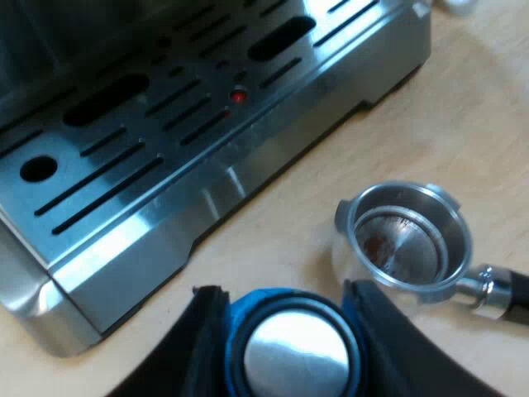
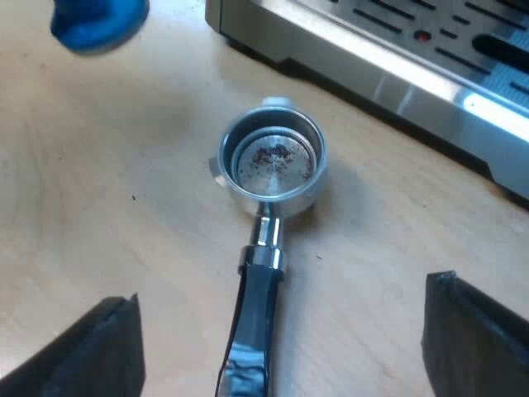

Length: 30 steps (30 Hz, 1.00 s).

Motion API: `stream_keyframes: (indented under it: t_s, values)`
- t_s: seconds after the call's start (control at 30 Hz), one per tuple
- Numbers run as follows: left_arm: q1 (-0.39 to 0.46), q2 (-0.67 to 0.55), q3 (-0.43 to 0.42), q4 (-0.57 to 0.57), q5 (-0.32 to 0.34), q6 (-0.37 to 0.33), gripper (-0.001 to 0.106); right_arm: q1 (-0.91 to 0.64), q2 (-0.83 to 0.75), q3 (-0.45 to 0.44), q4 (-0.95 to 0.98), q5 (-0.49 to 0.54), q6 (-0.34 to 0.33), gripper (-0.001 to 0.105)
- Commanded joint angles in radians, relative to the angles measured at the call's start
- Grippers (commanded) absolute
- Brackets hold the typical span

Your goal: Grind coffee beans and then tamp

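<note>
The metal holder (image 2: 273,161) lies loose on the worktop (image 2: 124,207) near the espresso machine (image 2: 372,58), basket up with only a few dark grounds inside, handle pointing back toward the robot. The blue tamper (image 1: 293,351), shiny face showing, sits clamped in the left tool (image 1: 285,291).

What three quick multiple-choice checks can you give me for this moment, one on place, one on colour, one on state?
1. Where is the metal holder?
A. lying on the table by the espresso machine
B. locked into the machine's front
C. standing in a mug

2. What colour is the tamper?
A. black
B. red
C. blue

3. How is the left gripper?
A. open over the holder
B. shut on the tamper
C. shut on the holder's handle

Answers: 1 A, its bowl and handle rest on the table beside the drip tray. 2 C, a blue body surrounds the metal face. 3 B, its fingers press against the tamper's sides.
</note>
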<state>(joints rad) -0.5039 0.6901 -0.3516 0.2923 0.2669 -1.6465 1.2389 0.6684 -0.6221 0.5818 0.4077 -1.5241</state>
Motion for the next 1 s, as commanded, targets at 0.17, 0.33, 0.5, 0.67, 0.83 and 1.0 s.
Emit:
stream_keyframes:
  t_s: [0.17,0.33,0.5,0.67,0.83,1.0]
  values:
    - [-0.002,-0.026,-0.033,0.096,0.027,-0.005,0.007,-0.003,-0.107,0.107,-0.093,0.002,0.038,0.071]
    - [-0.002,-0.026,-0.061,0.115,0.098,-0.005,0.007,-0.003,-0.126,0.178,-0.129,0.011,0.025,0.071]
    - [-0.002,-0.026,-0.102,0.115,0.113,-0.005,0.007,-0.003,-0.126,0.216,-0.21,0.068,0.018,0.071]
    - [-0.002,-0.023,-0.151,0.116,0.113,-0.005,0.007,-0.003,-0.126,0.216,-0.231,0.068,0.018,0.071]
    - [-0.002,-0.024,-0.181,0.116,0.113,-0.003,0.007,-0.003,-0.126,0.216,-0.234,0.068,0.018,0.071]
    - [-0.063,-0.024,-0.184,0.121,0.111,-0.002,0.007,-0.003,-0.126,0.216,-0.234,0.068,0.018,0.071]
